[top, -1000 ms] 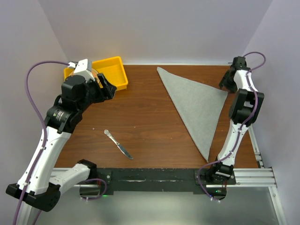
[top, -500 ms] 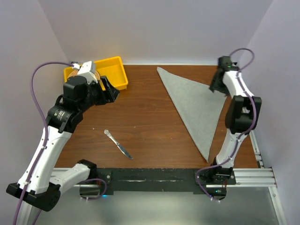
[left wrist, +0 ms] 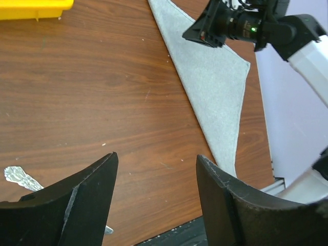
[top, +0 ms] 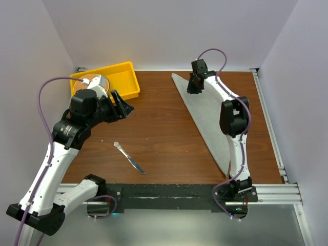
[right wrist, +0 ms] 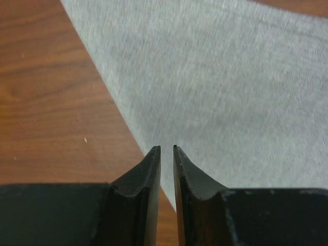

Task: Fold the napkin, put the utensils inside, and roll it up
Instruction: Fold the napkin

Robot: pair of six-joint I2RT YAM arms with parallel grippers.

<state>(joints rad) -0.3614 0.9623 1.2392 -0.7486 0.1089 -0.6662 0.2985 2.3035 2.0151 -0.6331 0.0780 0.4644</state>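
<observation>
The grey napkin [top: 212, 120] lies flat as a folded triangle on the right half of the wooden table. It also shows in the left wrist view [left wrist: 215, 87] and the right wrist view [right wrist: 220, 92]. A silver table knife [top: 129, 158] lies alone near the front left, and its handle end shows in the left wrist view [left wrist: 18, 177]. My right gripper [top: 196, 84] is just above the napkin's far left part, by its left edge [right wrist: 166, 148], its jaws nearly closed with nothing between them. My left gripper [top: 120, 102] is open and empty above bare wood [left wrist: 156, 169].
A yellow tray [top: 123, 77] stands at the back left, behind my left arm. Grey walls close in the table on the left, back and right. A black rail [top: 169, 195] runs along the near edge.
My right gripper has swung left from the napkin's right corner to its far left part. My left gripper has shifted slightly right and nearer. The napkin and knife have not moved.
</observation>
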